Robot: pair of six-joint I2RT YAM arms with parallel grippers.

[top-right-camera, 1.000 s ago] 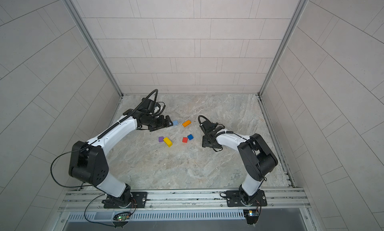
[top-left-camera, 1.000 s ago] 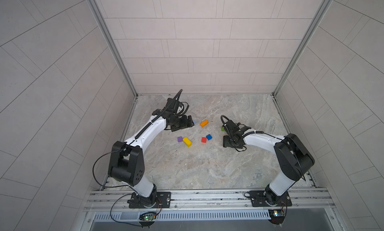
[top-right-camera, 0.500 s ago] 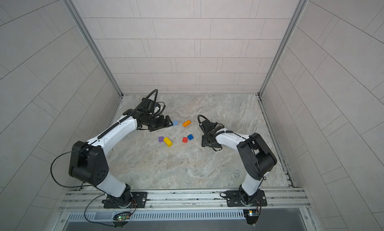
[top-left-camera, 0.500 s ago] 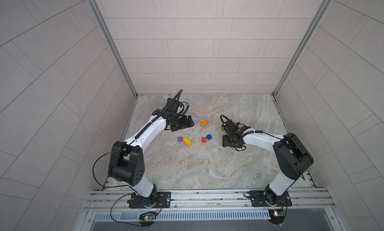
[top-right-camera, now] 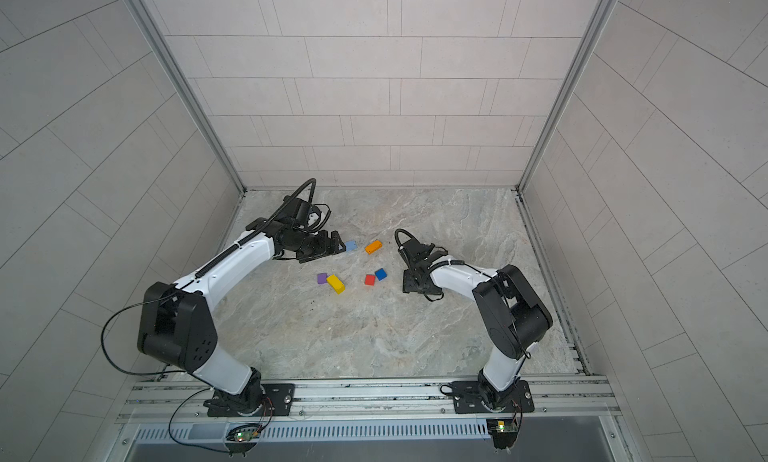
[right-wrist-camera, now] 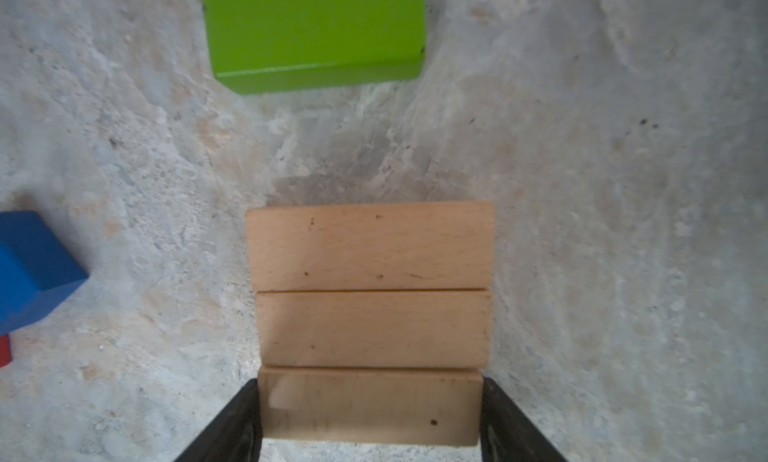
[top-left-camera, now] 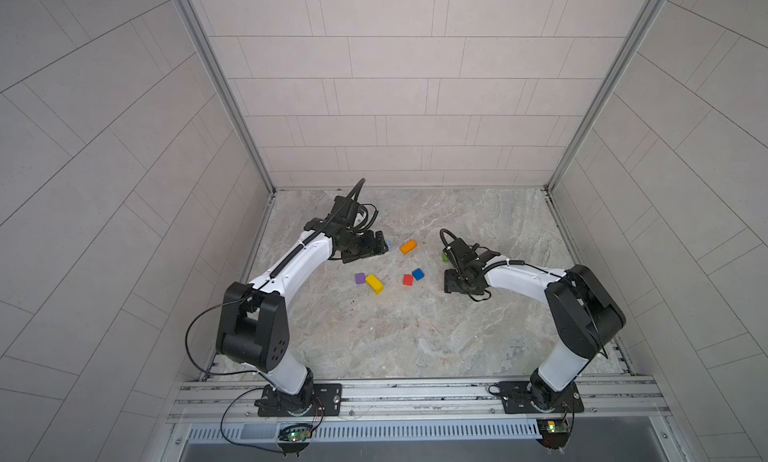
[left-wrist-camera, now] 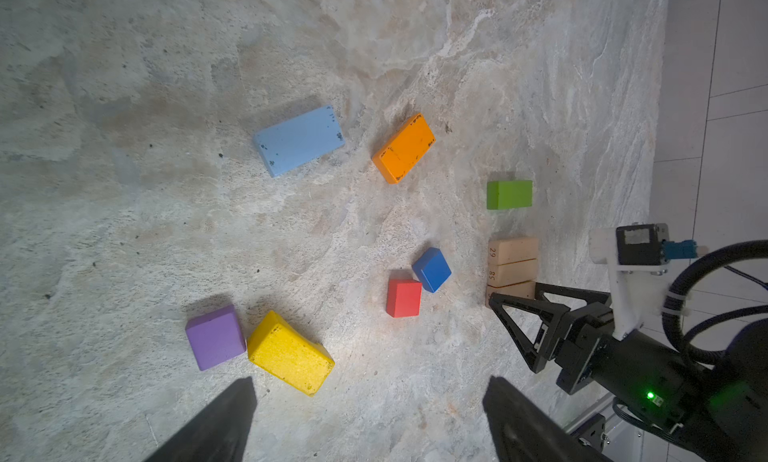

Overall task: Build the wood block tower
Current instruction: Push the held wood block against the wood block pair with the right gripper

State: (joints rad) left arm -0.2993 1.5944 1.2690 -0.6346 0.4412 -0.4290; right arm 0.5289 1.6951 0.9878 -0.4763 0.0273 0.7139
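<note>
Three tan bars lie side by side on the floor: the far one (right-wrist-camera: 370,246), the middle one (right-wrist-camera: 372,329) and the near one (right-wrist-camera: 370,406). My right gripper (right-wrist-camera: 370,383) is shut on the near tan bar, one finger at each end. The arm hides these bars in both top views. A green brick (right-wrist-camera: 316,32) lies beyond them. Apart from any block, my left gripper (left-wrist-camera: 371,387) is open over bare floor. In front of it are the yellow brick (left-wrist-camera: 290,353), purple cube (left-wrist-camera: 215,336), red cube (left-wrist-camera: 403,297), blue cube (left-wrist-camera: 432,269), orange brick (left-wrist-camera: 404,148) and light-blue brick (left-wrist-camera: 299,140).
Both top views show the marble floor (top-left-camera: 395,335) walled in by tiled panels on three sides, with a metal rail (top-left-camera: 415,393) at the front. The left gripper (top-left-camera: 380,246) sits right beside the light-blue brick (top-left-camera: 388,245). The right gripper (top-left-camera: 451,281) sits just right of the blue cube (top-left-camera: 418,274).
The right arm has edged very slightly to the left. The left arm and the loose coloured blocks have not moved.
</note>
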